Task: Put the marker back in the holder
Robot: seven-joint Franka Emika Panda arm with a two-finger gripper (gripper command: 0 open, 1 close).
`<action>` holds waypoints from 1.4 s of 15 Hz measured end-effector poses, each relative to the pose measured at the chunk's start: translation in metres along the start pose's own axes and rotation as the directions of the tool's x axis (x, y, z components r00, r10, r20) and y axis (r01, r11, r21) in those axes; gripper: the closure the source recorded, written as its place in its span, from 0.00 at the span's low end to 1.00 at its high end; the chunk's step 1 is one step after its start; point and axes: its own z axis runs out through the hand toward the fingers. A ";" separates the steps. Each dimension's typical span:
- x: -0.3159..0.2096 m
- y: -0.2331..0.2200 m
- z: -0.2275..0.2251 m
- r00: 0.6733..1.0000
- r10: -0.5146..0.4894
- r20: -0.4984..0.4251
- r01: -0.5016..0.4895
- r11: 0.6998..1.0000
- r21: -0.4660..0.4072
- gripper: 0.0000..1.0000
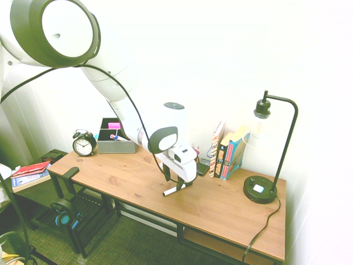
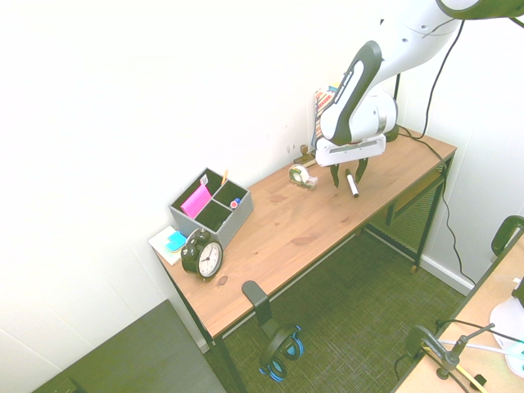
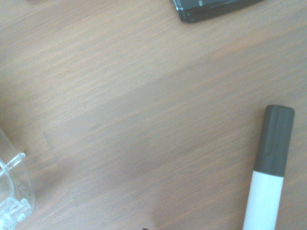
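Gripper (image 2: 347, 177) closing above marker (image 2: 352, 185) on the desk (image 2: 286, 229) — grip it, carry level to the grey holder (image 2: 214, 214), lower capped end straight into an open compartment.

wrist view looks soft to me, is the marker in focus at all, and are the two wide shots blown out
Wrist view: the marker is fairly sharp, wood grain readable; the clear plastic thing at the edge is blurrier. First exterior view: overexposed, the wall and the arm wash into white, with wide-angle bending at the edges. Second exterior view: the wall is also bright, but the desk and the holder keep colour.
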 end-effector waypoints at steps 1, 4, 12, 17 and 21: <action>0.001 0.001 0.002 1.000 0.001 0.001 -0.001 1.000 -0.004 1.00; 0.003 0.005 0.008 1.000 0.008 0.008 -0.008 1.000 -0.012 1.00; 0.013 0.015 0.007 0.997 0.055 0.055 -0.053 0.998 -0.033 1.00; 0.009 0.020 -0.097 0.949 0.130 0.288 -0.106 0.990 -0.096 1.00; -0.080 -0.006 -0.166 0.874 0.066 0.481 -0.010 0.993 -0.118 1.00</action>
